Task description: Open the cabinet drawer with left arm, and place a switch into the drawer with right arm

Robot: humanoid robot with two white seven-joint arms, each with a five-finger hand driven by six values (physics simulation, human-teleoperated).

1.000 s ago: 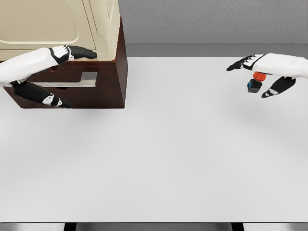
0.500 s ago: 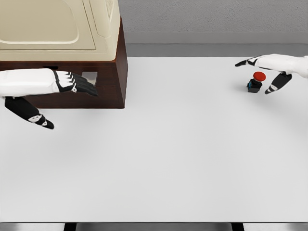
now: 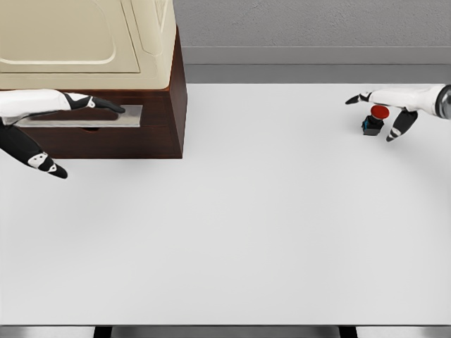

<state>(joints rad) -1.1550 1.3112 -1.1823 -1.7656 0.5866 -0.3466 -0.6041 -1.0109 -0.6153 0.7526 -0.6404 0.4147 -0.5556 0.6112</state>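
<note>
Left hand (image 3: 67, 105) lifted onto drawer handle (image 3: 84, 117), fingers extended flat. Right hand (image 3: 387, 105) spread, straddling switch (image 3: 374, 121), holding nothing.

Cabinet (image 3: 158, 105): dark brown wood base, cream top with paler raised panels. Drawer handle (image 3: 91, 120) grey metal. Switch (image 3: 373, 121): red round cap, black body, a blue fleck. Both hands white with black fingers (image 3: 42, 163), white marks on knuckles. Desk (image 3: 232, 225) plain white. Far wall grey.
</note>
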